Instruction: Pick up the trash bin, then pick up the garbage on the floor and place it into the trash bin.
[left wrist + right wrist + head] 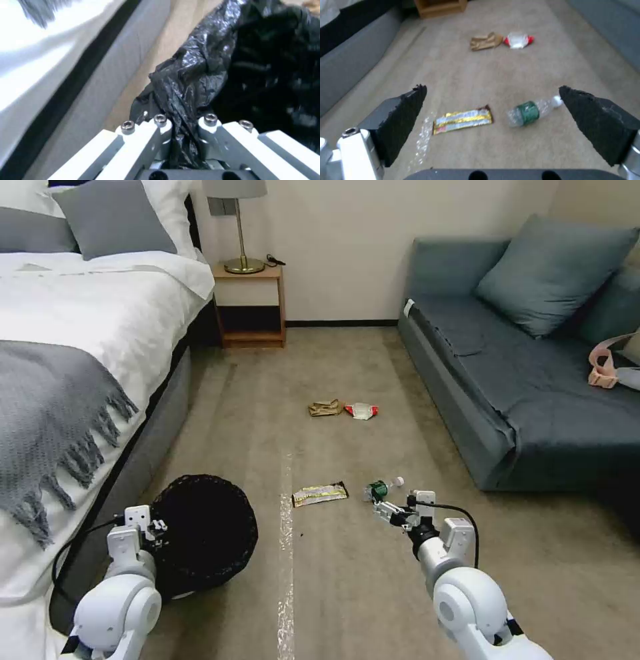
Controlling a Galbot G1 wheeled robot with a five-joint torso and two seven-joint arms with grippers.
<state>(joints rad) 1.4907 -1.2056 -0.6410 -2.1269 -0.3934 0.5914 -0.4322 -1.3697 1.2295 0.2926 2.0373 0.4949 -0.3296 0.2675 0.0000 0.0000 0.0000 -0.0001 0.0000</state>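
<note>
Fingers [160,125] of left gripper [182,140] clamp trash bin [203,537] liner.

Snack wrapper [463,122]: you are looking at yellow and white bands with print on them — none of it is resolving into letters you can read.
Green plastic bottle [527,113]: its green label is showing pale marks, but no word or brand is coming through.
Red-and-white wrapper [518,41]: no print is reading from either view.
Brown paper scrap [485,41]: it is showing no lettering you can make out.
Black bag on the trash bin [200,65]: plain — you are seeing no label or number.
Overall: you are finding no readable text, number or sign.
</note>
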